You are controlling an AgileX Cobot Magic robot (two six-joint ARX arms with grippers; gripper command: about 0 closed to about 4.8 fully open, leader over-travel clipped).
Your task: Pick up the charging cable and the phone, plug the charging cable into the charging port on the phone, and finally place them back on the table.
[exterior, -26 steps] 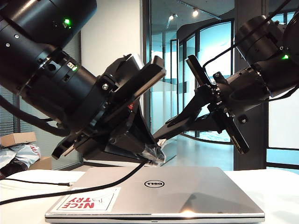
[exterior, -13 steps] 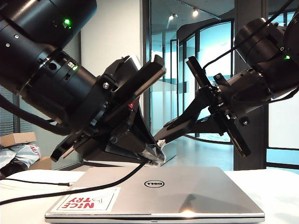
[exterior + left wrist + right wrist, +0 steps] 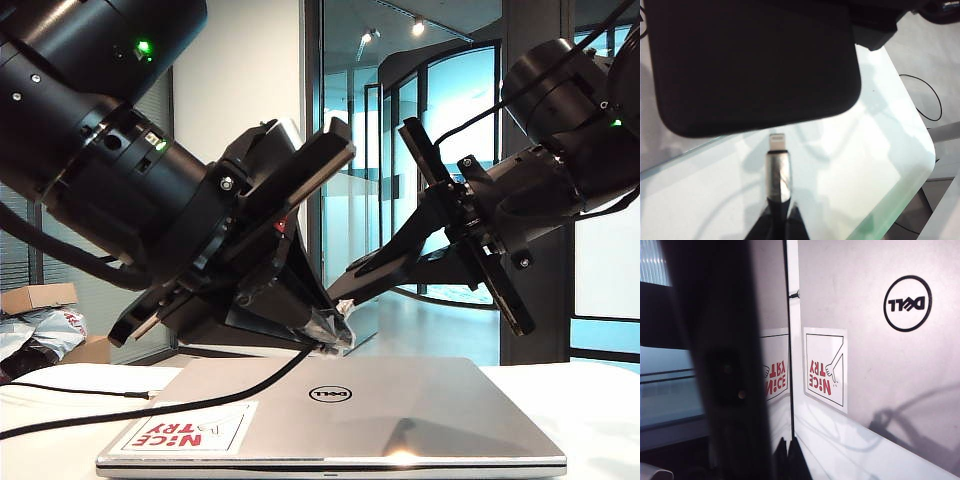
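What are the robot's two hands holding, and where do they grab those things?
The left gripper pinches the charging cable just behind its silvery plug. The right gripper grips the phone by its flat faces near one edge, and the plug is not in yet.

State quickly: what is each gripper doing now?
Left gripper: closed on the charging cable.
Right gripper: closed on the phone.
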